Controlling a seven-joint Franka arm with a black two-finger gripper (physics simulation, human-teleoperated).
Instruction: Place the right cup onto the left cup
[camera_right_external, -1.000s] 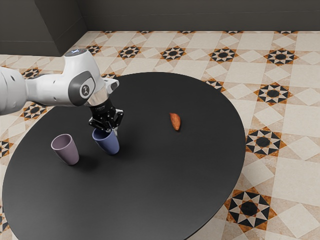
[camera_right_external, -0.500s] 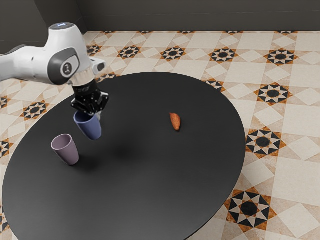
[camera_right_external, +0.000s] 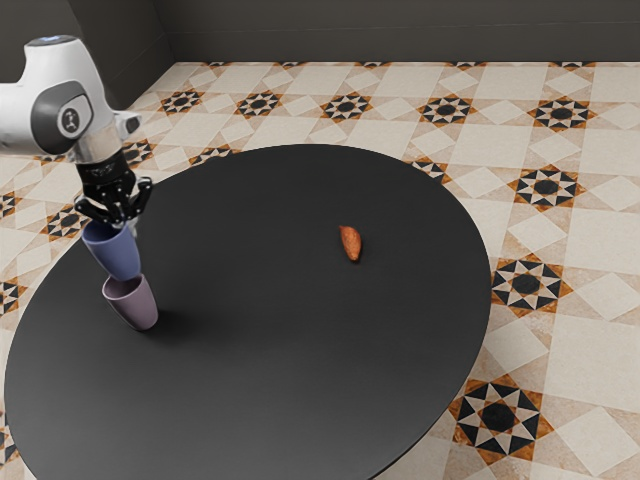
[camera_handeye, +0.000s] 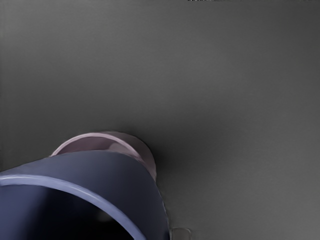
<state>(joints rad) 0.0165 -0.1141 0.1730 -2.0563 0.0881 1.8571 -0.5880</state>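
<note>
Blue comes first at the exterior view's left: the blue cup (camera_right_external: 112, 253), the one I have to place, is off the tabletop and over its partner, where a second ago it was down to that cup's right in this view. My gripper (camera_right_external: 121, 221) is clamped on its wall near the rim, and the cup has travelled with it.

Just below and slightly rightward, the mauve cup (camera_right_external: 135, 308) stands where it stood, mouth up. The blue base overlaps its rim in the exterior view; I can't tell whether they touch. In the wrist view, part of the mauve mouth peeks past the blue wall, so I judge a small centring nudge may be needed before I lower. Coming down off-centre could catch the rim and tip the lower cup.

Farther right on the black table (camera_right_external: 300, 370), the orange-brown vegetable (camera_right_external: 350, 243) hasn't moved, well apart from the job.
</note>
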